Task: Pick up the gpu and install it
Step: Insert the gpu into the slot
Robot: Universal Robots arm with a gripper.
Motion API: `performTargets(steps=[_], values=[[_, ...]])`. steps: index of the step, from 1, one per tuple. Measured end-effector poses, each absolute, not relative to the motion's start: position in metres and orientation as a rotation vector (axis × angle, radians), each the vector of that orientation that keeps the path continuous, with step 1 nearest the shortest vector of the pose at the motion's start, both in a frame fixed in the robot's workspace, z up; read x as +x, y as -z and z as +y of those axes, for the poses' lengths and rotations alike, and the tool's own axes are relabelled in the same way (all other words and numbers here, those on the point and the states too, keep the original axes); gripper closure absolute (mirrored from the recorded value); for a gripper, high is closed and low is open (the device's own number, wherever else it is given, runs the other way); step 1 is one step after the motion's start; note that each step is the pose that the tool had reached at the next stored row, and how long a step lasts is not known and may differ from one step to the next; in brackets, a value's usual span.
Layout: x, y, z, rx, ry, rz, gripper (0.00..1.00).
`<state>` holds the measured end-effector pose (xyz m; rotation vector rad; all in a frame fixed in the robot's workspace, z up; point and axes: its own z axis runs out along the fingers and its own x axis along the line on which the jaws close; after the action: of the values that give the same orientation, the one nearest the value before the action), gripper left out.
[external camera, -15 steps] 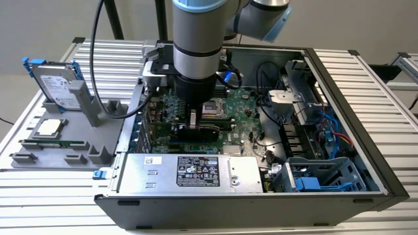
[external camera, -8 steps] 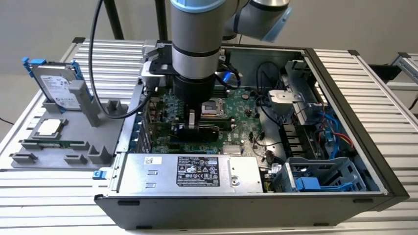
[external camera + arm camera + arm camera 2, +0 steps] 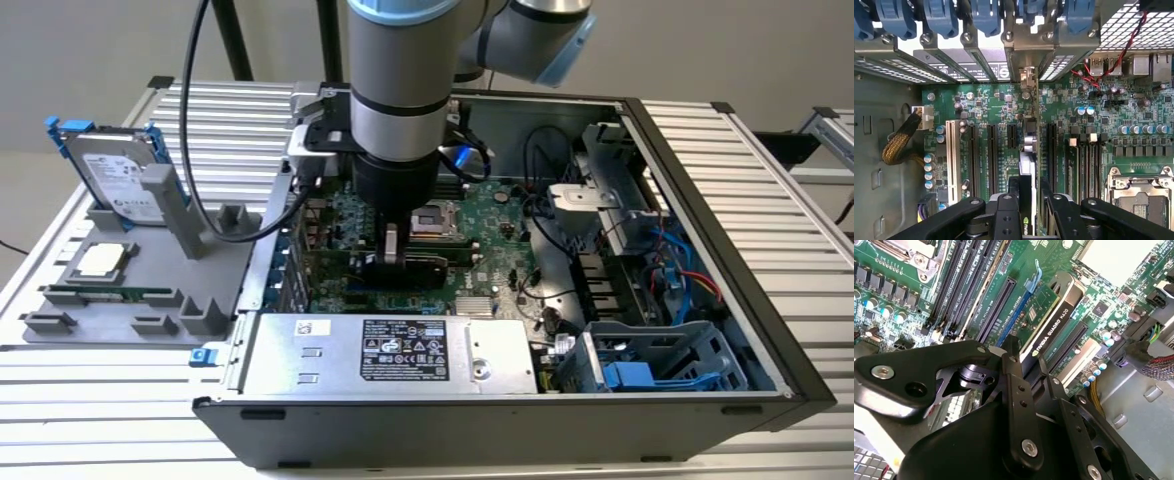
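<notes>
Nearest us, the claw [image 3: 1026, 367] is closed on the card [image 3: 1051, 322], its black metal fingers [image 3: 1013, 390] pinching the thin upper edge so the card stands on edge over a long slot in the green board [image 3: 994, 107], between two empty slots; beyond, its silver end bracket [image 3: 1026, 75] faces the slotted rear wall, lined up with an opening; in the exterior view the open steel case [image 3: 747, 190] lies flat on the ribbed table [image 3: 80, 420].

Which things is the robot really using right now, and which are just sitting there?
Using:
gpu, standing on the motherboard
gripper, around the gpu
computer case

Just sitting:
hard drive
memory stick
grey tray
</notes>
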<state>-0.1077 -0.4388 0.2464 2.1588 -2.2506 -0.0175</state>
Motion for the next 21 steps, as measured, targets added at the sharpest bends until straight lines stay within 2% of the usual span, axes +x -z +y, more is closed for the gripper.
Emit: performTargets(steps=[21], values=[[-0.1066, -0.2373, -0.4390, 2.157, 0.021, -2.249, 1.00]])
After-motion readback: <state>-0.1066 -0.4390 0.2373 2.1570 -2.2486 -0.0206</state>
